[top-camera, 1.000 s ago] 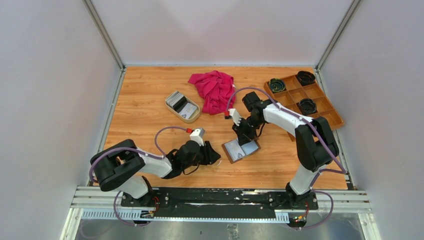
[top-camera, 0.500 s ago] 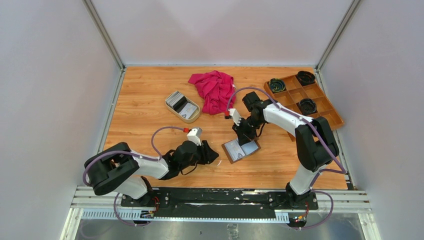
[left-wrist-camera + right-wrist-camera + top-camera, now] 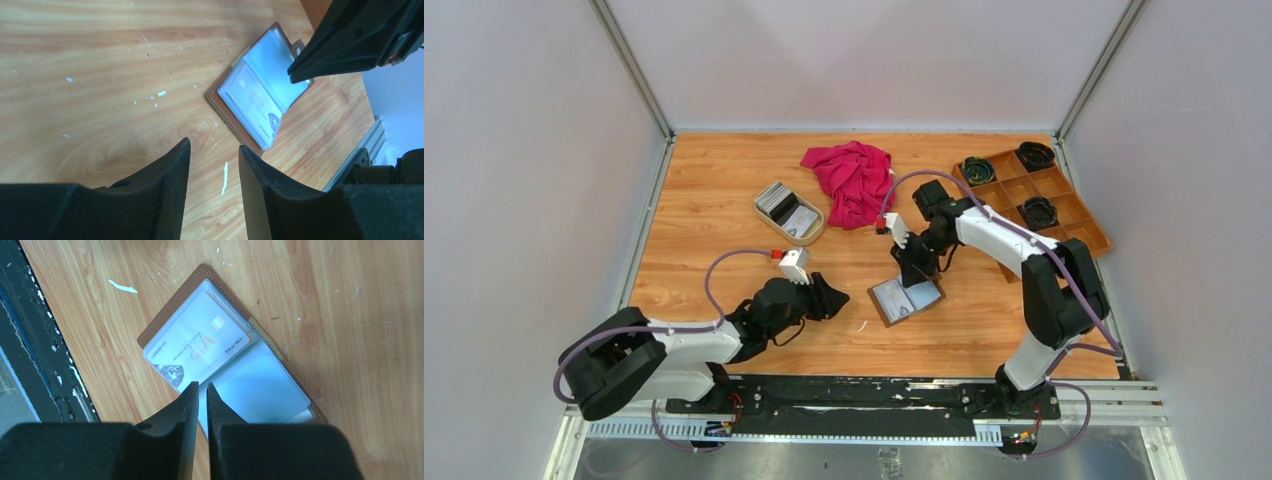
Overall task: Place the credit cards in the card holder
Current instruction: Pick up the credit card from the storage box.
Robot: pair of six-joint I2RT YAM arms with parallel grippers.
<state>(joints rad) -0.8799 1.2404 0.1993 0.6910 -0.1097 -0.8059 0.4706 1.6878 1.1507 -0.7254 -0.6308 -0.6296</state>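
Note:
The card holder (image 3: pixel 905 299) lies open on the wood, brown outside with clear sleeves; a pale VIP card (image 3: pixel 195 347) sits in its left sleeve. More credit cards (image 3: pixel 786 210) lie in the beige oval dish (image 3: pixel 764 216) further back. My left gripper (image 3: pixel 214 146) hovers low over bare wood to the left of the card holder (image 3: pixel 260 95), open and empty. My right gripper (image 3: pixel 202 385) hangs just above the card holder (image 3: pixel 227 347), over the sleeves' middle. Its jaws are almost together, with only a thin slit and nothing between them.
A crumpled red cloth (image 3: pixel 852 178) lies at the back centre. At the right stands a wooden compartment tray (image 3: pixel 1064 215) with dark round things in some cells. A small white scrap (image 3: pixel 224 178) lies on the wood near the left gripper.
My left arm has drawn back to the left, away from the card holder, staying open. The right gripper has barely shifted above the holder.

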